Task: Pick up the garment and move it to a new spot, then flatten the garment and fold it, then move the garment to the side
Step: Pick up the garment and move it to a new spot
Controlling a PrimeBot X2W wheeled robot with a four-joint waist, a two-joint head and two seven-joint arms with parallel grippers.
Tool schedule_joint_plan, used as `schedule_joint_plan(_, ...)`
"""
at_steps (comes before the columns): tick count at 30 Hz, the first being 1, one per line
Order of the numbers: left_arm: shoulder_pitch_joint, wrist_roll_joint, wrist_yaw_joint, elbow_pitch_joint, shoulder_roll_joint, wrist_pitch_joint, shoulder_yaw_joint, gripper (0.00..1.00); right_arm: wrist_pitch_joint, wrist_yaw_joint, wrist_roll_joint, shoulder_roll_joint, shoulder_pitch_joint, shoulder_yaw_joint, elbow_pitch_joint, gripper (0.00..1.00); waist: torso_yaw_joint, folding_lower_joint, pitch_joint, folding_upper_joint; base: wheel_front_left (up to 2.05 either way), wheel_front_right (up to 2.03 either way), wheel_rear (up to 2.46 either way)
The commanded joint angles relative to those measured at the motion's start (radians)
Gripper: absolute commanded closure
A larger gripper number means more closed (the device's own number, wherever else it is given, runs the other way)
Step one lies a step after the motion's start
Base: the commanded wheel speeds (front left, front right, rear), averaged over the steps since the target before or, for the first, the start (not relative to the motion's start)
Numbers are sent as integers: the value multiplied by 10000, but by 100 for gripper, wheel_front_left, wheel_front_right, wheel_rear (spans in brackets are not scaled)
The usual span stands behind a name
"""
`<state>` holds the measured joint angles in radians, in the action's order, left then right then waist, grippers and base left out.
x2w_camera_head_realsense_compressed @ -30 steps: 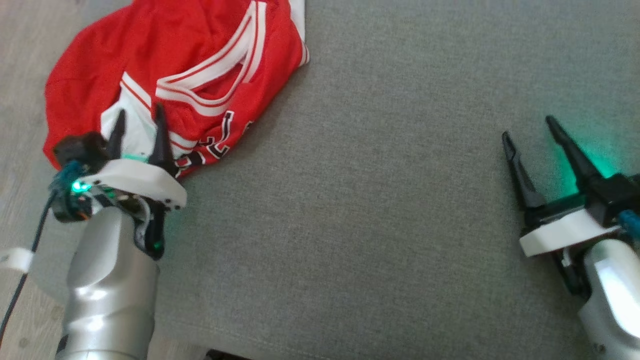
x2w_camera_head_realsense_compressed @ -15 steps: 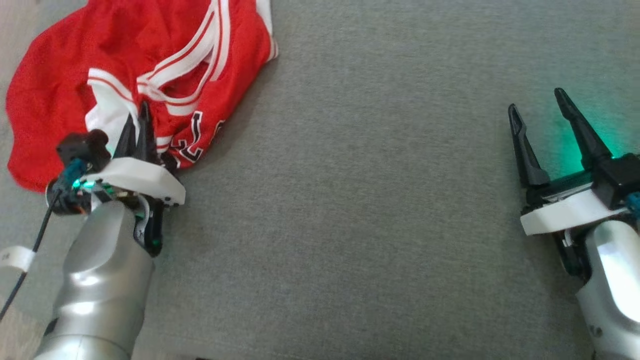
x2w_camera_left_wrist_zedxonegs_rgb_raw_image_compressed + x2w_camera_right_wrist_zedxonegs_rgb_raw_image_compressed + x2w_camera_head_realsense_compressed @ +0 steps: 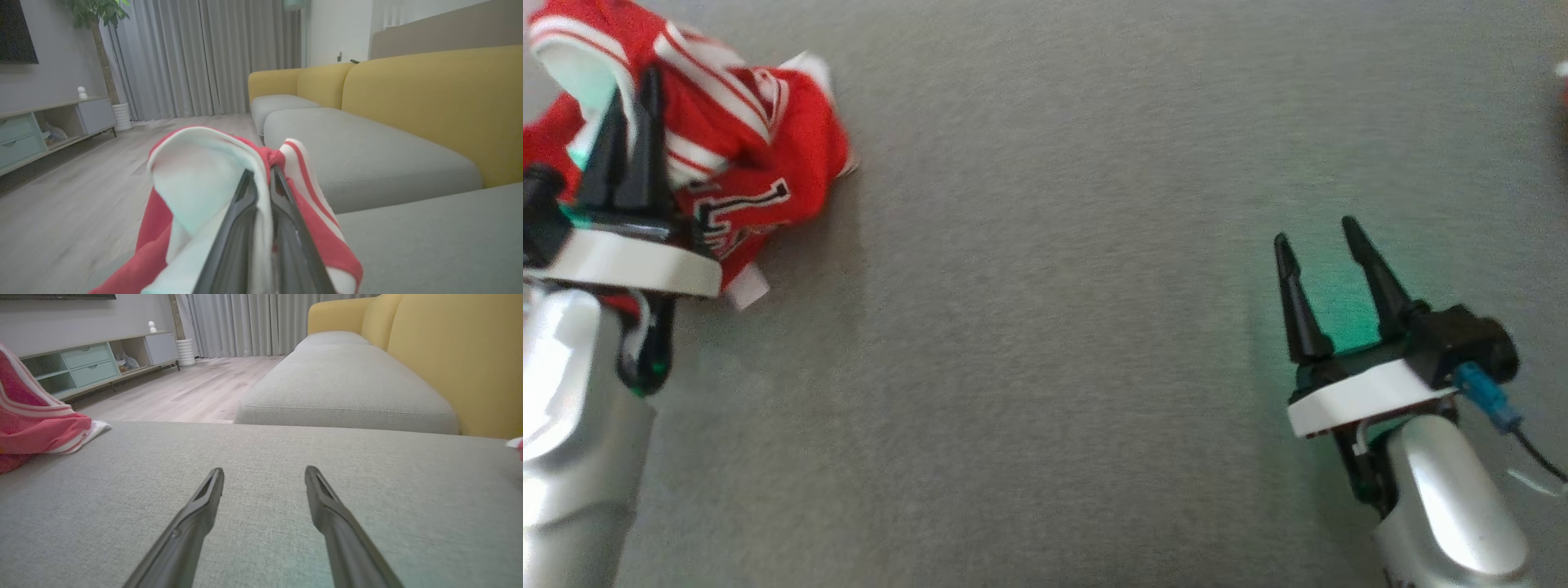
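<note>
The garment (image 3: pixel 760 155) is a red jersey with white stripes and black lettering, bunched at the upper left of the grey cushion (image 3: pixel 1054 327). My left gripper (image 3: pixel 633 98) is shut on a white-and-red fold of it, which drapes over both fingers in the left wrist view (image 3: pixel 261 175), where the garment (image 3: pixel 192 179) hangs lifted off the cushion. My right gripper (image 3: pixel 1313 229) stands open at the right, low over bare cushion, holding nothing; its fingers (image 3: pixel 204 498) spread apart in the right wrist view, with the garment (image 3: pixel 36 420) at the far left.
I am over a grey sofa seat (image 3: pixel 286 490) with yellow backrests (image 3: pixel 429 102). Another grey seat cushion (image 3: pixel 347 388) lies beyond. Wooden floor (image 3: pixel 73 196), a low cabinet (image 3: pixel 94 363) and curtains (image 3: pixel 204 57) are in the room. A small red-and-white scrap (image 3: pixel 1560 73) shows at the right edge.
My left gripper has closed on the jersey and lifted it, bunching the cloth. The head camera has shifted, so the jersey and left gripper now sit further up and left.
</note>
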<state>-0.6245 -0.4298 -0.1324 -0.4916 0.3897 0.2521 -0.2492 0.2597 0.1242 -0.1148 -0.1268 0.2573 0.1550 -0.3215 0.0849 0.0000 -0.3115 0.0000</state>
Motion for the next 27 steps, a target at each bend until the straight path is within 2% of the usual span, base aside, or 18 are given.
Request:
schedule_joint_plan(1, -250, 87, 18, 691, 644, -7, 415, 100, 20, 65, -62, 165, -104, 232, 259, 0, -983, 0, 855, 0, 0, 0, 0)
schedule_joint_plan(8, -696, 93, 32, 3107, 924, -1218, 76, 100, 21, 65, -219, 581, -274, 173, 310, 0, -2299, 0, 1473, 0, 0, 0, 0)
schedule_joint_plan(10, -1088, 52, 31, 3916, 755, -1747, -235, 100, 21, 65, -264, 675, -361, 177, 362, 0, -2727, 0, 1610, 0, 0, 0, 0)
schedule_joint_plan(13, -1466, -41, 28, 4420, 520, -2158, -600, 100, 21, 65, -292, 724, -435, 230, 391, 0, -3084, 0, 1709, 0, 0, 0, 0)
schedule_joint_plan(21, -2013, -178, 24, 4588, 32, -2563, -1360, 100, 21, 65, -379, 760, -398, 291, 506, 0, -3596, 0, 1578, 0, 0, 0, 0)
schedule_joint_plan(27, -1804, -172, 21, 4195, -186, -2463, -2114, 100, 21, 65, -591, 763, -373, 329, 645, 0, -3635, 0, 1303, 0, 0, 0, 0)
